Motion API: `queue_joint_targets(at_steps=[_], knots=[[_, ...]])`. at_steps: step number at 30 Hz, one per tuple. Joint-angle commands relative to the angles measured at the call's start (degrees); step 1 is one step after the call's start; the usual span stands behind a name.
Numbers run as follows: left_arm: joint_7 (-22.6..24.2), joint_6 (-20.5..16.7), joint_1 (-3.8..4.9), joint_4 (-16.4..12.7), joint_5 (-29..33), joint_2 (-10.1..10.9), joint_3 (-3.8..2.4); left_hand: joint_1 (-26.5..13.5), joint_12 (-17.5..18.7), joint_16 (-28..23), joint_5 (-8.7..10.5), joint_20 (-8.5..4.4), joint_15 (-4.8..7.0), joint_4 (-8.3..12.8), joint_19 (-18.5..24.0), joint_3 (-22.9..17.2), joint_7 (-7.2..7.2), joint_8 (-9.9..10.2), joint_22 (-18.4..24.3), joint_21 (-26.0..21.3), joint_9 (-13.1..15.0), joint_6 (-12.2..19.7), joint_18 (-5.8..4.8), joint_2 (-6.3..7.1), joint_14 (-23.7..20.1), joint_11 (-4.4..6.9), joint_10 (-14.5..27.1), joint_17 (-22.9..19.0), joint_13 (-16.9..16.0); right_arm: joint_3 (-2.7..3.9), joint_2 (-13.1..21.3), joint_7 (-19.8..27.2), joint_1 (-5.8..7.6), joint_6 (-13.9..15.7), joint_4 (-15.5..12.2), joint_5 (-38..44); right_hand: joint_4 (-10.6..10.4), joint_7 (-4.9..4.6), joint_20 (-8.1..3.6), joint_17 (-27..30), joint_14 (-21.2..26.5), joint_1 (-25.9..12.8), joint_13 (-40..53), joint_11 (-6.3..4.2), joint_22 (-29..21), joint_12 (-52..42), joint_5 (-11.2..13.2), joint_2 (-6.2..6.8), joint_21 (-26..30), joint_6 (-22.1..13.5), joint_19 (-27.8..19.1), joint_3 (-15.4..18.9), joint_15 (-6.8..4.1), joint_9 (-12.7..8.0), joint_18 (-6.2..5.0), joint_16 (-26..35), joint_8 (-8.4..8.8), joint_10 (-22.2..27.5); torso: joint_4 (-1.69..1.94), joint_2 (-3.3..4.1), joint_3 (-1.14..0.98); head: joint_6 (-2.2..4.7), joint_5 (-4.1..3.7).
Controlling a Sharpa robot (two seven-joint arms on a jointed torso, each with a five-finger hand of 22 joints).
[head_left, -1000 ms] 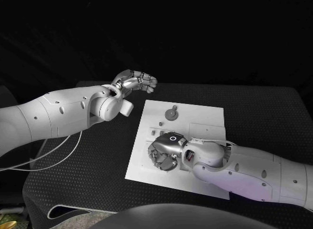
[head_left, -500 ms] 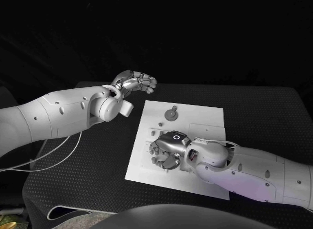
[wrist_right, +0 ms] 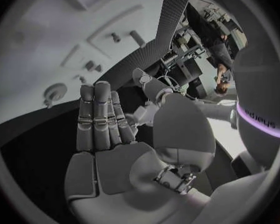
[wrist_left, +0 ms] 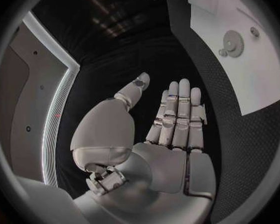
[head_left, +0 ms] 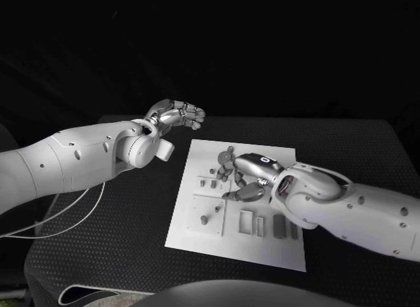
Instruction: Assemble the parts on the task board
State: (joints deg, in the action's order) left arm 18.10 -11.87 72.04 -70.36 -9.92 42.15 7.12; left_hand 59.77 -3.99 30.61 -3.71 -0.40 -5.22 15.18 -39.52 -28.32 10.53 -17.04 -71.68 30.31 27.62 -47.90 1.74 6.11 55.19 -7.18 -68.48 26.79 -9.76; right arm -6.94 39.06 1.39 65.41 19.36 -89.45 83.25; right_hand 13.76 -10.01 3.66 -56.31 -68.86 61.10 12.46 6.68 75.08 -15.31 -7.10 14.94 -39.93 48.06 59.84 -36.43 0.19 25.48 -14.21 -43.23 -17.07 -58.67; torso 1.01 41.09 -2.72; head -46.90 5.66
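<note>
The white rectangular task board [head_left: 199,224] lies flat in the middle of the black textured worktop [head_left: 108,249], and the small grey parts [head_left: 210,184] sit scattered over it: little pegs near its left side, flat oblong pieces [head_left: 282,226] toward its near right, and a round grey toothed disc [wrist_left: 232,43] at its far end.

The right hand [head_left: 241,174] hangs over the far middle of the board, well above the pegs; its fingers [wrist_right: 96,115] lie straight and side by side with nothing between them. The fingertips do not touch the board. The left hand [head_left: 178,114] is held off the board, beyond its far left corner, fingers [wrist_left: 177,115] extended together and carrying nothing.

The main risk, as I judge it, is crowding: the right hand's broad palm hovers over several loose pieces, so a low sweep could knock pegs over or push them off the board's edge. Its forearm also hides part of the board from the head camera, which could spoil aim at a small part. The board appears unheld, so a sideways push might slide it on the worktop.
</note>
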Motion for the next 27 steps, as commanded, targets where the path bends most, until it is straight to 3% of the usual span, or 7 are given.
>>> queue_joint_targets(at_steps=[1, 5, 9, 12, 18, 22, 27], knots=[[0.4, 0.6, 0.07, 0.2, 0.4, 0.0, -0.04, -0.5, -0.1, -0.3, 0.09, 0.04, -0.15, -0.3, -0.3, 0.1, -0.05, 0.1, -0.1, -0.3, -0.1, 0.5, 0.37, -0.08, 0.3, 0.05, 0.3, 0.1, 0.1, 0.11, 2.5, 2.9, 2.12, -4.5, 0.5, -16.6, 0.0, -0.66, 0.44, 0.9, 2.6, 0.6, 0.8, -0.32, 0.8, -2.2, 0.7, -1.98, 0.8, 0.4, -2.6, 0.2, -0.28, 0.1, -0.64, 0.7, -0.37, -1.7, -0.17, -0.08, 0.00, 0.61, -0.83], [0.4, 0.7, 0.06, 0.2, 0.5, -0.2, -0.04, -0.5, -0.1, -0.3, 0.09, 0.04, -0.15, -0.3, -0.3, 0.1, -0.05, 0.1, -0.1, -0.4, -0.1, 0.5, 0.37, -0.06, 0.3, 0.05, 0.3, 0.1, 0.1, 0.13, 5.8, -0.4, 3.87, -7.9, 0.1, -20.3, -0.1, -0.03, 0.82, 1.7, 2.6, 1.0, 2.9, -1.35, 0.7, -5.8, 1.2, -2.92, 0.8, 1.7, -2.6, 0.8, -1.08, 0.5, -0.79, 0.4, -1.22, -3.4, -0.43, -0.23, 0.02, 1.07, -1.56], [0.5, 1.1, 0.03, 0.2, 0.5, -0.4, -0.01, -0.5, -0.1, -0.4, 0.04, 0.03, -0.14, -0.4, -0.3, 0.0, -0.06, 0.1, -0.1, -0.4, -0.1, 0.5, 0.38, -0.14, 0.4, 0.06, 0.2, 0.2, 0.1, 0.13, 8.7, -9.6, 4.25, -19.4, -1.4, -21.6, -3.2, 0.89, 0.35, 1.9, 0.6, -3.3, 11.5, -3.54, 1.1, -17.2, 4.4, -4.02, -0.7, 2.9, -0.7, 3.9, -2.98, 1.3, -0.79, -2.3, -2.10, -5.3, -0.65, -0.43, 0.11, 1.76, -2.35], [0.8, 1.4, 0.00, 0.6, 0.7, -0.5, 0.00, -0.6, -0.1, -0.4, 0.02, 0.03, -0.14, -0.4, -0.3, 0.0, -0.06, 0.0, -0.1, -0.4, -0.1, 0.5, 0.38, -0.19, 0.4, 0.06, 0.2, 0.2, 0.1, 0.07, 9.6, -12.8, 4.31, -20.7, -2.0, -22.4, -2.5, 1.26, -0.97, 0.7, 1.5, -6.4, 18.3, -3.93, 1.1, -23.5, 4.4, -6.21, -2.5, 2.9, -1.3, 8.5, -3.45, 2.0, -0.79, -4.5, -2.35, -0.4, -0.80, -0.58, 0.19, 1.91, -3.02], [0.9, 1.9, -0.16, 0.8, 0.8, -0.6, 0.03, -1.0, -0.1, -0.6, -0.08, 0.05, -0.16, -0.7, -0.3, 0.2, -0.05, 0.0, -0.2, -0.5, -0.1, 0.6, 0.36, -0.07, 0.3, 0.05, 0.3, 0.4, 0.1, -0.28, 13.4, -16.0, 4.29, -18.5, -4.3, -23.7, -3.3, 1.81, -3.40, -5.6, -1.5, -7.5, 31.8, -4.35, 1.5, -39.1, 4.6, -5.77, -11.3, 2.3, 1.9, 9.9, -4.11, 2.3, -0.79, -17.3, -1.63, 4.3, -1.01, -0.73, -0.02, 1.58, -3.97], [1.0, 2.1, -0.36, 1.0, 0.8, -0.8, 0.05, -1.1, -0.1, -0.6, -0.10, 0.05, -0.16, -0.7, -0.3, 0.2, -0.05, 0.0, -0.2, -0.5, -0.1, 0.6, 0.37, -0.08, 0.3, 0.05, 0.3, 0.5, 0.1, -0.49, 15.9, -17.2, 4.29, -21.0, -5.7, -23.8, -5.6, 2.07, -4.78, -8.8, -1.1, -9.9, 40.9, -5.11, 1.3, -51.2, 4.2, -5.26, -15.0, 3.2, 2.8, 10.1, -4.73, 2.8, -0.79, -23.7, -1.88, 6.4, -1.00, -0.76, 0.18, 1.61, -4.30], [1.1, 2.4, -0.55, 1.4, 0.9, -1.2, 0.05, -1.2, -0.1, -0.7, -0.12, 0.05, -0.16, -0.8, -0.3, 0.2, -0.05, 0.0, -0.2, -0.6, -0.1, 0.6, 0.37, -0.12, 0.3, 0.04, 0.3, 0.5, 0.1, -0.98, 17.9, -19.7, 4.27, -24.6, -6.6, -23.0, -7.1, 3.20, -6.47, -9.7, -2.5, -11.9, 44.5, -6.15, 1.2, -56.7, 4.3, -7.42, -17.9, 5.1, 4.1, 10.2, -5.85, 3.7, -0.79, -27.0, -2.76, 4.4, -0.76, -0.75, 0.30, 1.85, -5.17]])
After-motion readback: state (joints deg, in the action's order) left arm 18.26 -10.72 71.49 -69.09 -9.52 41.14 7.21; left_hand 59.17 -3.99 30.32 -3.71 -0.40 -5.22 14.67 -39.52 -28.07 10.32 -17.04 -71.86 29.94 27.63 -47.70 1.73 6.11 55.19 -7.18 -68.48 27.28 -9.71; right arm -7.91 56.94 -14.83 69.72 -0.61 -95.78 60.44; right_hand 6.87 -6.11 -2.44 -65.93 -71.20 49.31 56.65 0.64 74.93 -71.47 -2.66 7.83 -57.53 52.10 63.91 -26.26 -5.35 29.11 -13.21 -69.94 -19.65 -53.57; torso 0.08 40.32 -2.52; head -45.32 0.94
